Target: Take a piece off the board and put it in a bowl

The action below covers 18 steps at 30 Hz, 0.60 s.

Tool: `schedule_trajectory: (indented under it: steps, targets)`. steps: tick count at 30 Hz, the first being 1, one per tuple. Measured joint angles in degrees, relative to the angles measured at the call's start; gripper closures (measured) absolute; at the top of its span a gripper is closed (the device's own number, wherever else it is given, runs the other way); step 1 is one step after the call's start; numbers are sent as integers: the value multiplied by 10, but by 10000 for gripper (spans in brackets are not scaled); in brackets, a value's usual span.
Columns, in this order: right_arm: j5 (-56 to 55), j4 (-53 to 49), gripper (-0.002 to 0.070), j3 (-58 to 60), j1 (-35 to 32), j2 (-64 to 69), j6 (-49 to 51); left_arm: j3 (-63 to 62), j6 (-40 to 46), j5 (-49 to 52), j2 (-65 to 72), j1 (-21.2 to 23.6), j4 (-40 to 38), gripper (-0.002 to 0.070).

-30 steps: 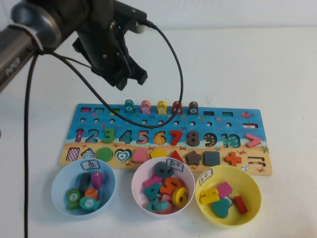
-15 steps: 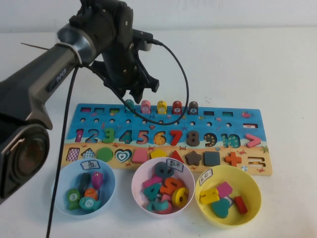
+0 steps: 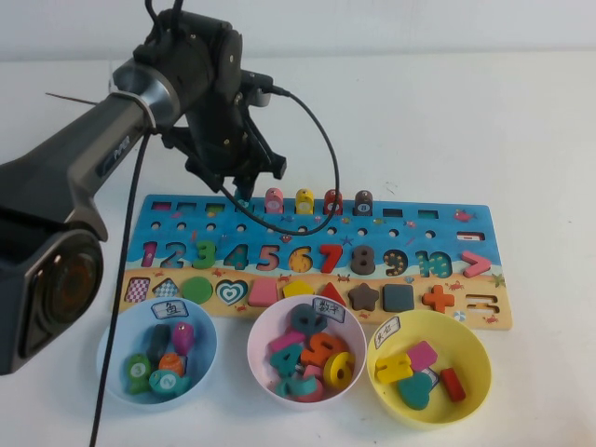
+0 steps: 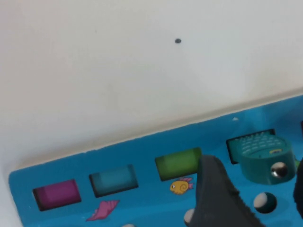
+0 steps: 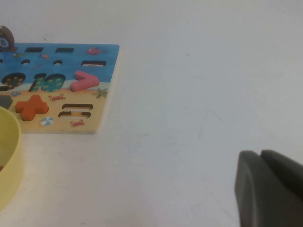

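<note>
High view: left gripper (image 3: 242, 189) sits over the far edge of the board (image 3: 317, 265), at the left end of the peg row. Fingers spread partway, holding nothing. The teal fish peg (image 3: 243, 196) is mostly hidden under the fingertips, standing in its hole just left of the pink peg (image 3: 274, 200). To do the grab well I'd drop straight down so the fingers straddle the rounded top, keep the right-hand finger out of the pink peg, close fully, then lift vertically before swinging to the near left. The cable loop hangs over the peg row, so a slow lift is safer. Target is the light blue bowl (image 3: 156, 357), near-left of the three, well apart from the peg and already holding several pieces. Right gripper isn't in this view

Left wrist view: one dark finger (image 4: 215, 194) is clear, and the other is only a dark sliver at the frame edge. The teal peg (image 4: 262, 152) sits in the gap between them, not touched by the visible finger as far as I can tell. It looks closer to the far-side sliver than to the visible finger, so I'd centre a touch before closing. Green, teal and magenta slots run along the board's far edge, to the peg's left

Right wrist view: right gripper (image 5: 263, 189) parked over bare table to the right of the board, well apart from it, fingers pressed together with nothing between them. Yellow bowl (image 5: 9, 161) rim shows at the edge
</note>
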Motion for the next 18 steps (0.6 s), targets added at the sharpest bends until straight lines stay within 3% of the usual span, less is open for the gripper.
schedule_trajectory:
  steps: [18]
  targets:
    - [0,0,694,0,0,0,0,-1,-1,0,21,0,-23,368]
